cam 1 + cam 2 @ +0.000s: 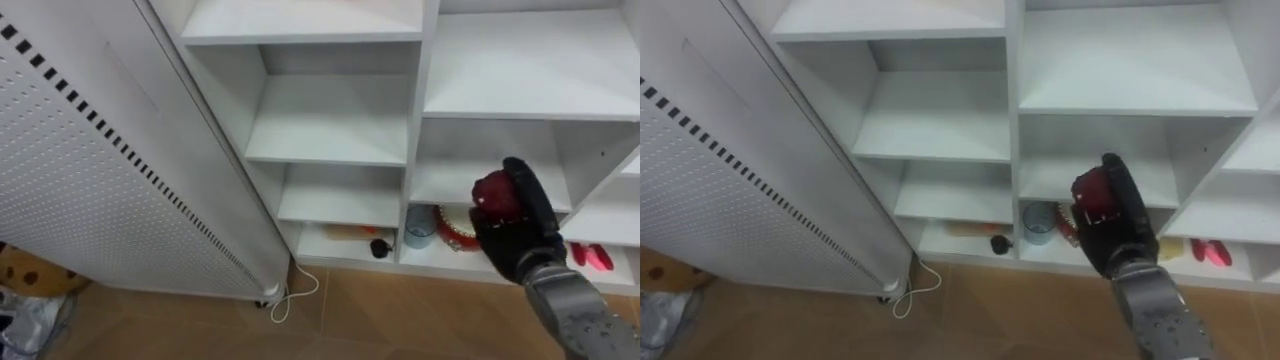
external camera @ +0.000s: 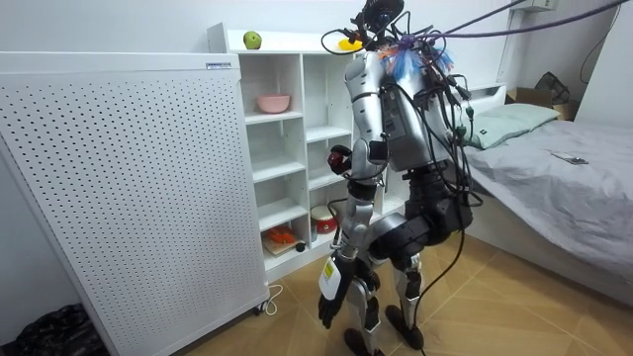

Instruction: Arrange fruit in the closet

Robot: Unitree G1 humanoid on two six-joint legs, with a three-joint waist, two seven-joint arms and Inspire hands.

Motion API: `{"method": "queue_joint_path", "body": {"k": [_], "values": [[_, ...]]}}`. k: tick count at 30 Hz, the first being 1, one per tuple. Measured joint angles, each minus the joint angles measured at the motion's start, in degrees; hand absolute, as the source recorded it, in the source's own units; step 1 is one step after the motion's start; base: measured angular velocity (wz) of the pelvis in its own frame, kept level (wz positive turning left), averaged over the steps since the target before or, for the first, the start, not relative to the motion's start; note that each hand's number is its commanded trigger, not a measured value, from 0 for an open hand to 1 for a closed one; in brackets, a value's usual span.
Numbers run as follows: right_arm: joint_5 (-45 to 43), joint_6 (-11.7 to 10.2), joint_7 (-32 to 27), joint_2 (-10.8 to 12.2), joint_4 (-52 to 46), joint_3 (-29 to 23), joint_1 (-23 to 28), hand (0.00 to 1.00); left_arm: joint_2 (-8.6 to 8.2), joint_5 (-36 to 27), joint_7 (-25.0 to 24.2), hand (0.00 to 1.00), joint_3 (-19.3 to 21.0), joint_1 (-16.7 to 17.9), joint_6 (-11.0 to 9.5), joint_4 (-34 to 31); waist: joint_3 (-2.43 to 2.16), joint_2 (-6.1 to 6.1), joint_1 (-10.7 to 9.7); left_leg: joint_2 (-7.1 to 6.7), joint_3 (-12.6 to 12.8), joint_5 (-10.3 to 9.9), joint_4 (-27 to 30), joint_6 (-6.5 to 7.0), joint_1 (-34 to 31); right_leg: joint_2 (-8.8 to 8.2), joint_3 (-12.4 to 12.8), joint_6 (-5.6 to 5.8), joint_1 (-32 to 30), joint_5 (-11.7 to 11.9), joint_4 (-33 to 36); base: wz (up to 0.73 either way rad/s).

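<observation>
Robot's right hand (image 1: 522,238) grips a dark red fruit (image 1: 494,194) before white shelves (image 1: 413,120).
Fingers curl round the fruit, level with a bare shelf. Best to reach well inside and release low, so it cannot roll. Left hand (image 2: 325,309) hangs low.

Both eye views look from the robot's head, steeply down and forward, close to the lower compartments of a white open-fronted shelf unit (image 1: 414,120). A white perforated metal panel (image 1: 80,170) stands at 9 o'clock and the brown wood-pattern floor (image 1: 400,310) lies at 6 o'clock. The right eye view sits slightly to the side, so everything lies further toward 9 o'clock.

The room view looks from well off, level, and takes in the whole robot before the same shelves. There the panel is nearest at 9 o'clock and a grey-sheeted bed (image 2: 554,188) lies at 3 o'clock.

All three views share the shelf unit, the panel, and the right hand (image 1: 515,235) with its fingers round a dark red round fruit (image 1: 495,195).
</observation>
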Motion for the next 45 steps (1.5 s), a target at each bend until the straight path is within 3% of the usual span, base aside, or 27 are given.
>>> {"method": "queue_joint_path", "body": {"k": [6, 13, 20, 23, 29, 35, 45], "values": [[2.14, -0.51, -1.73, -0.77, -3.71, -0.01, -0.99, 0.0, 0.98, -0.96, -0.1, 0.0, 0.0, 1.79, 0.01, 0.03, -0.09, 0.05, 0.17, 0.11, -0.02, -0.16, 1.38, 0.12, -0.22, -0.4, -0.63, -0.13, -0.04, -0.08, 0.78, 0.01], [3.35, -1.05, -6.96, -0.83, -3.83, -2.07, -0.98, 0.0, 1.0, -2.19, -0.11, 0.0, 0.24, 2.37, -0.25, 0.04, -0.25, 0.26, 0.86, 0.09, 0.13, -0.43, 2.59, 0.48, -0.32, -0.76, -0.7, -0.1, 0.0, -0.1, 1.76, 0.0], [4.12, -1.27, -9.65, -0.83, -4.02, -2.72, -0.98, 0.0, 1.0, -2.1, 0.09, 0.0, 0.25, 3.87, -0.18, -1.23, -1.07, 1.48, 0.78, -0.16, 0.24, -0.56, 2.95, 0.68, 0.1, -1.39, -0.96, 0.07, 0.39, -0.21, 2.57, 0.01], [4.14, -2.31, -9.65, -0.95, -4.59, -4.01, -1.01, 0.0, 1.05, -2.07, 0.61, 0.0, 0.31, 4.32, -0.33, -1.25, -1.17, 1.58, 0.8, -0.14, 0.52, -0.55, 2.94, 0.7, 0.75, -1.67, -1.25, 0.04, 0.93, -0.24, 2.72, -0.03], [4.8, -4.29, -9.8, -1.24, -5.22, -5.13, -0.74, 0.0, 1.26, -1.86, 0.57, 0.0, 0.27, 5.94, -0.24, -1.27, -1.18, 1.59, 0.72, 0.08, 0.83, -0.63, 2.72, 0.75, 1.44, -1.32, -0.81, 0.06, 1.55, -0.3, 2.44, -0.02], [4.79, -4.6, -9.42, -1.23, -5.09, -6.17, -0.74, 0.0, 1.29, -2.07, 0.45, 0.0, 0.26, 6.34, -0.3, -0.93, -1.16, 1.61, 0.9, 0.98, 1.52, -0.78, 2.35, 0.83, 2.34, -0.7, -0.88, -0.03, 2.52, -0.13, 1.45, -0.02], [6.91, -4.93, -6.81, -1.55, -4.94, -6.77, -0.75, 0.0, 1.29, -2.11, 0.34, 0.0, 0.25, 6.41, -0.3, -0.52, -1.13, 1.71, 0.82, 1.23, 1.53, -1.17, 1.31, 0.55, 3.59, -0.42, -1.07, -0.07, 3.86, -0.24, 0.22, -0.01]]}}
